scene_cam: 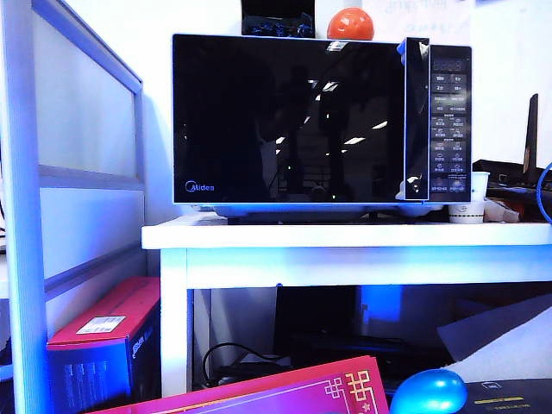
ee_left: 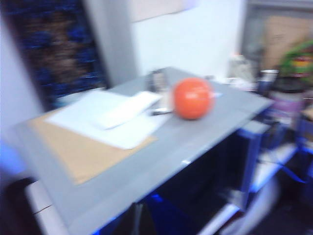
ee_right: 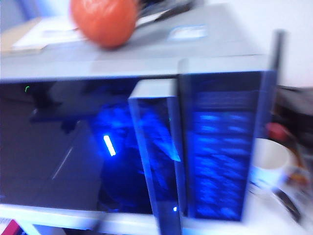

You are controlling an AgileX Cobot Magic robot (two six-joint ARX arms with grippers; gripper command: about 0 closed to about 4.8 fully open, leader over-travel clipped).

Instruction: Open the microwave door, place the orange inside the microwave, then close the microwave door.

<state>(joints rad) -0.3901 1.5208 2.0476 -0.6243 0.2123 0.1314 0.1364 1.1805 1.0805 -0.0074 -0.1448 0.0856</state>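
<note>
Sitting on a white tabletop [scene_cam: 345,235], the black Midea microwave [scene_cam: 321,121] has its glossy microwave door [scene_cam: 289,119] closed, the orange [scene_cam: 350,24] resting on its roof. A paper cup [scene_cam: 467,212] stands beside its button panel [scene_cam: 450,122], and a shiny blue object [scene_cam: 429,392] lies low in front. Neither end effector appears in the exterior view.

The blurred left wrist view looks down on the roof, where the orange [ee_left: 192,98] sits beside white papers [ee_left: 110,117]; the left end effector's fingertips show at the bottom edge.

The right wrist view faces the door [ee_right: 73,142] and its handle strip [ee_right: 155,147], the orange [ee_right: 104,20] above; the right end effector is unseen, its state unknowable.
</note>
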